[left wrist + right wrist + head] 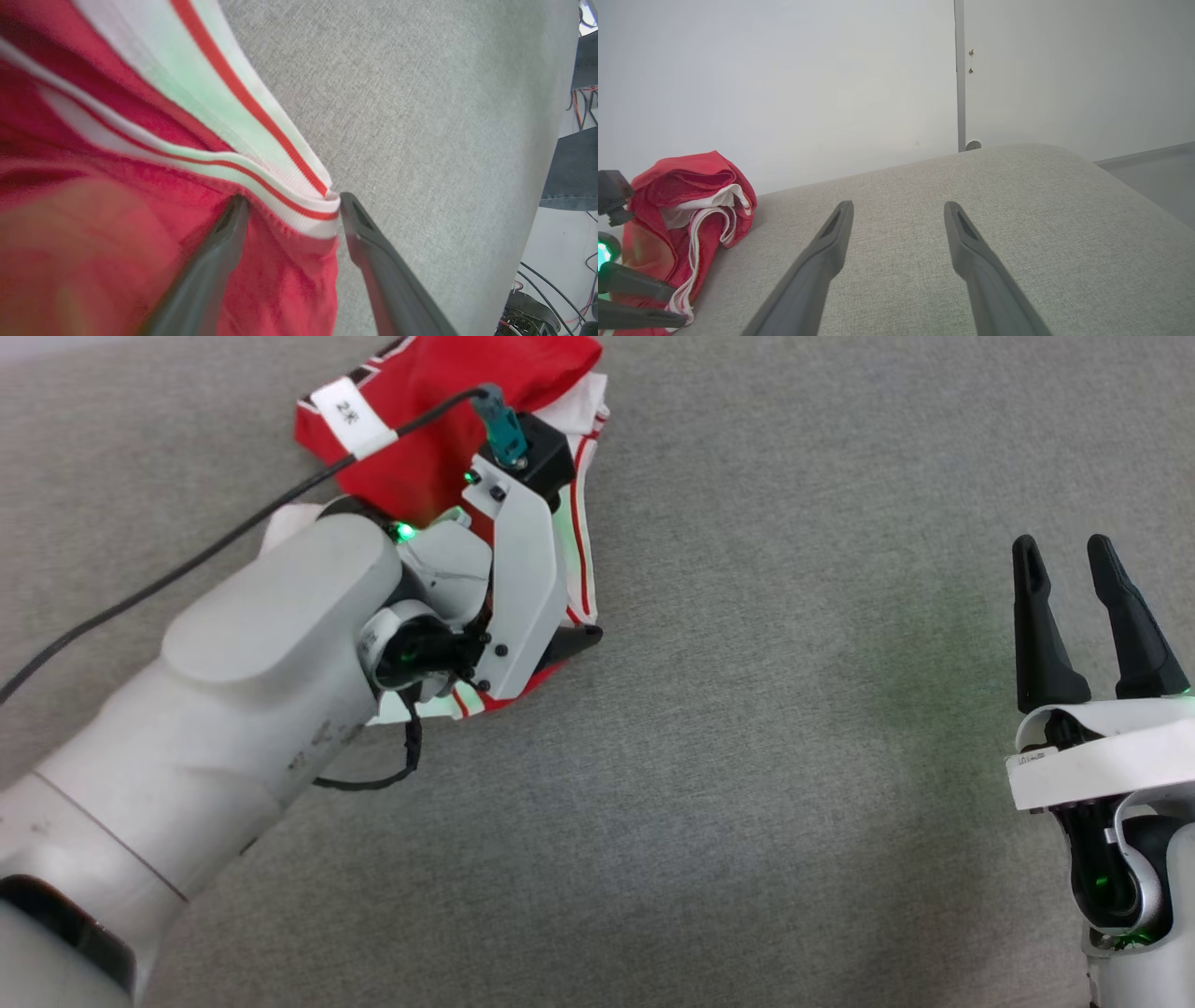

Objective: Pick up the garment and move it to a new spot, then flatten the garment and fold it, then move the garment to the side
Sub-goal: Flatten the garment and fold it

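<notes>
We find the crumpled red jersey shirt (pixel 420 439), white at the sleeves, bunched at the far left of the grey woven fabric surface (pixel 747 756). Our left gripper (pixel 294 203) is down at the shirt's near right edge with its two dark fingers spread wide. They straddle a folded corner of the ribbed red-and-white striped trim (pixel 261 126), one finger over red cloth and the other over bare grey. It grips nothing yet. We judge it sits there because closing would pinch a firm hem rather than loose cloth. Our right gripper (pixel 1062 553) hovers at the near right, well apart from the shirt, jaws wide and empty, probably kept clear so the left arm can lift alone.
</notes>
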{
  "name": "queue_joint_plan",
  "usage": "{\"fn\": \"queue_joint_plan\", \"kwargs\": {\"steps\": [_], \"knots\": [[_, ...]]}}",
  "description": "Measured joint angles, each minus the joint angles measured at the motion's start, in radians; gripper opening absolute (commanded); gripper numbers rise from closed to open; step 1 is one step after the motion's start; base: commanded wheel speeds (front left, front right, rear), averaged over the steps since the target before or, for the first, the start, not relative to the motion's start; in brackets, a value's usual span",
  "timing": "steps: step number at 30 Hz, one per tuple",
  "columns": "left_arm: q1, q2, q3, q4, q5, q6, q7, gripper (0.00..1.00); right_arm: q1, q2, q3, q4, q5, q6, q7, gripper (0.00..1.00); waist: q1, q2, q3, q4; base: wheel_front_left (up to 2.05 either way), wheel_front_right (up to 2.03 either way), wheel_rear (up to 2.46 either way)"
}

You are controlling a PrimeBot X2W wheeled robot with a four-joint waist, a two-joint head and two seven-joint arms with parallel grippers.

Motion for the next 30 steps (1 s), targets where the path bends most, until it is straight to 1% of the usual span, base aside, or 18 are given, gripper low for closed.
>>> {"fn": "queue_joint_plan", "kwargs": {"steps": [2, 3, 4, 6, 9, 12, 14, 18, 23, 26, 29, 30], "knots": [[-0.004, -0.004, -0.009, 0.008, -0.012, 0.000, -0.009, 1.00, 0.000, 0.002, 0.004, -0.003, -0.001, 0.000, -0.002, 1.00, 0.0000, 0.0000, 0.010, -0.010, 0.00, 0.00, 0.00], [-0.007, -0.004, -0.014, 0.012, -0.016, -0.002, -0.018, 0.93, 0.000, 0.002, 0.005, -0.004, -0.003, 0.000, -0.002, 1.00, 0.0001, 0.0000, 0.014, -0.014, 0.00, 0.00, 0.00], [-0.010, -0.005, -0.022, 0.017, -0.012, -0.002, -0.027, 0.43, 0.000, 0.002, 0.005, -0.004, -0.004, 0.000, -0.002, 1.00, 0.0001, 0.0001, 0.017, -0.015, 0.00, 0.00, 0.00], [-0.017, -0.006, -0.038, 0.021, -0.002, -0.002, -0.039, 0.00, 0.000, 0.002, 0.005, -0.005, -0.007, 0.000, 0.001, 1.00, 0.0000, 0.0001, 0.016, -0.012, 0.00, 0.00, 0.00], [-0.016, -0.003, -0.057, -0.005, -0.008, 0.001, -0.044, 0.00, 0.000, -0.002, 0.003, -0.006, -0.010, 0.000, 0.008, 1.00, 0.0000, 0.0000, 0.008, -0.002, 0.00, 0.00, 0.00], [0.005, 0.014, -0.082, -0.101, -0.030, 0.001, -0.043, 0.00, 0.001, -0.009, -0.001, -0.011, -0.011, 0.000, 0.018, 1.00, 0.0000, 0.0001, -0.010, 0.014, 0.00, 0.00, 0.00], [0.019, 0.042, -0.094, -0.198, -0.036, 0.001, -0.036, 0.00, 0.004, -0.015, -0.004, -0.015, -0.011, 0.000, 0.029, 1.00, 0.0000, 0.0001, -0.026, 0.027, 0.00, 0.00, 0.00], [0.032, 0.130, -0.098, -0.415, -0.037, 0.001, -0.004, 0.00, 0.018, -0.026, -0.014, -0.023, -0.011, 0.000, 0.049, 1.00, 0.0000, 0.0000, -0.058, 0.056, 0.00, 0.00, 0.00], [0.112, 0.221, -0.102, -0.669, -0.022, 0.001, 0.092, 0.00, 0.043, -0.041, -0.026, -0.042, -0.011, 0.000, 0.078, 1.00, 0.0000, 0.0001, -0.094, 0.097, 0.00, 0.00, 0.00], [0.155, 0.259, -0.101, -0.760, -0.010, 0.000, 0.111, 0.00, 0.050, -0.061, -0.015, -0.053, -0.010, 0.000, 0.103, 1.00, 0.0000, 0.0001, -0.108, 0.121, 0.00, 0.00, 0.00], [0.184, 0.271, -0.101, -0.781, 0.050, 0.000, 0.091, 0.00, 0.058, -0.107, 0.034, -0.071, -0.008, 0.000, 0.133, 1.00, 0.0001, 0.0000, -0.115, 0.143, 0.00, 0.00, 0.00], [0.190, 0.271, -0.101, -0.779, 0.067, 0.000, 0.080, 0.19, 0.057, -0.131, 0.061, -0.076, -0.007, 0.000, 0.145, 1.00, 0.0000, 0.0001, -0.116, 0.149, 0.00, 0.00, 0.00]]}}
